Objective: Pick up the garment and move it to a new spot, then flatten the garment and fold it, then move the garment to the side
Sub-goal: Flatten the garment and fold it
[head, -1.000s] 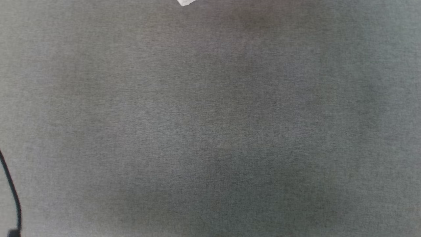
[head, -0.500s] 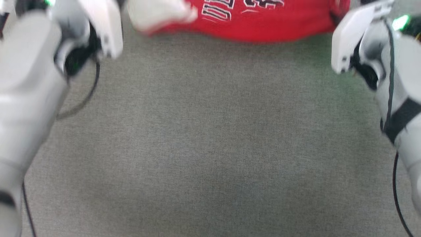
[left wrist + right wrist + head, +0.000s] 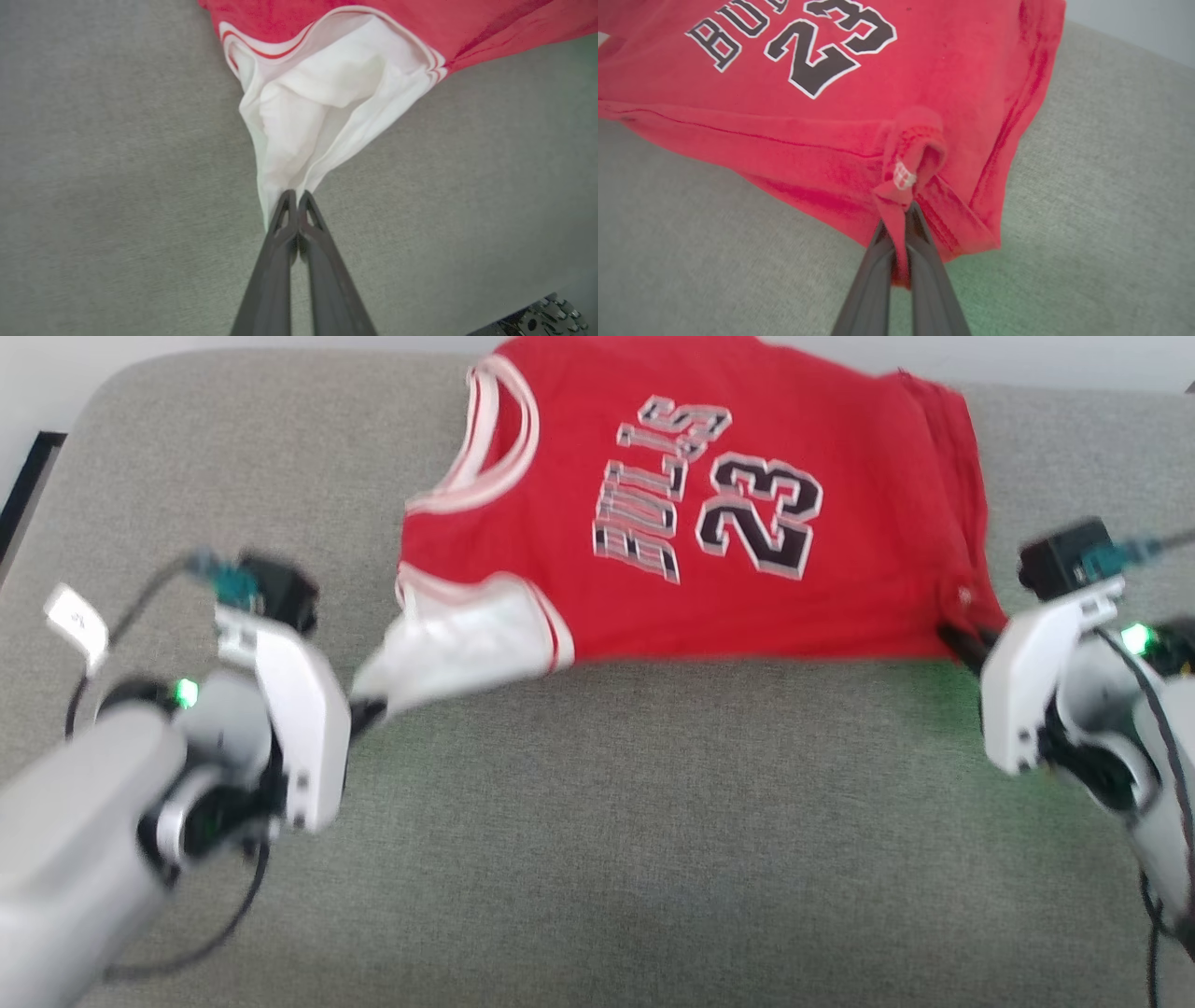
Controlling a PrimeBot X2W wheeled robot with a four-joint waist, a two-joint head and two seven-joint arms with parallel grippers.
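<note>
Your left gripper (image 3: 293, 197) clamps the limp red shirt (image 3: 840, 597) by its white sleeve (image 3: 327, 93), your right gripper (image 3: 901, 218) by its hem (image 3: 903, 154), over a woven grey cushion (image 3: 653, 849).

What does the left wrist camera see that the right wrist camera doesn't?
Left wrist view: the left end effector shut on the white sleeve, with striped trim at its seam. Right wrist view: the right end effector shut on the red hem corner, plus the black number 23. Both: the red garment over the grey cushion.
</note>
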